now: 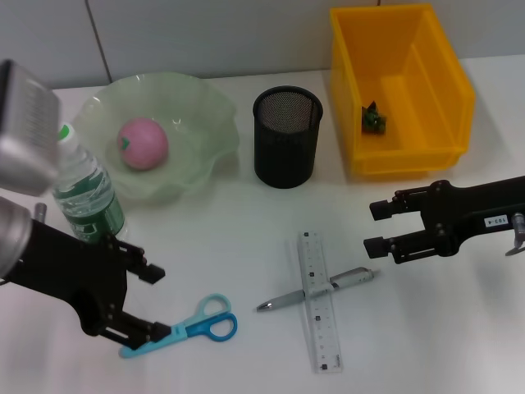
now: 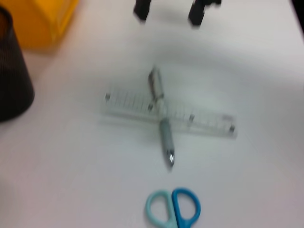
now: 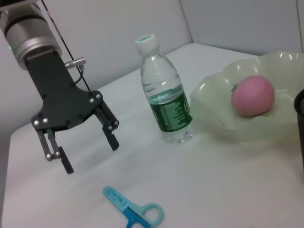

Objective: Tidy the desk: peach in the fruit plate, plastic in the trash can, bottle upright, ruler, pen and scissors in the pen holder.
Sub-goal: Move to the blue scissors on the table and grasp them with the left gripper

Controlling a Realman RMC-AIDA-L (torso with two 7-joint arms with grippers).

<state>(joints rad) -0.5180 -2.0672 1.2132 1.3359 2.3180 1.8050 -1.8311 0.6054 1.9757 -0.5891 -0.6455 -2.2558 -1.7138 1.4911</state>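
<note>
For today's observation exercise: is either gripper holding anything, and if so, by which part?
Nothing is held. The left gripper hangs open above the scissors; the right gripper is open near the pen.

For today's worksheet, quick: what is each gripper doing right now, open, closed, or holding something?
Left gripper: open, holding nothing, above the scissors blade end.
Right gripper: open, holding nothing, beside the pen.

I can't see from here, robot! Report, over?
Left gripper open over blue-handled scissors. Right gripper open, empty, beside silver pen lying across clear plastic ruler. Black mesh pen holder unblocked.
</note>
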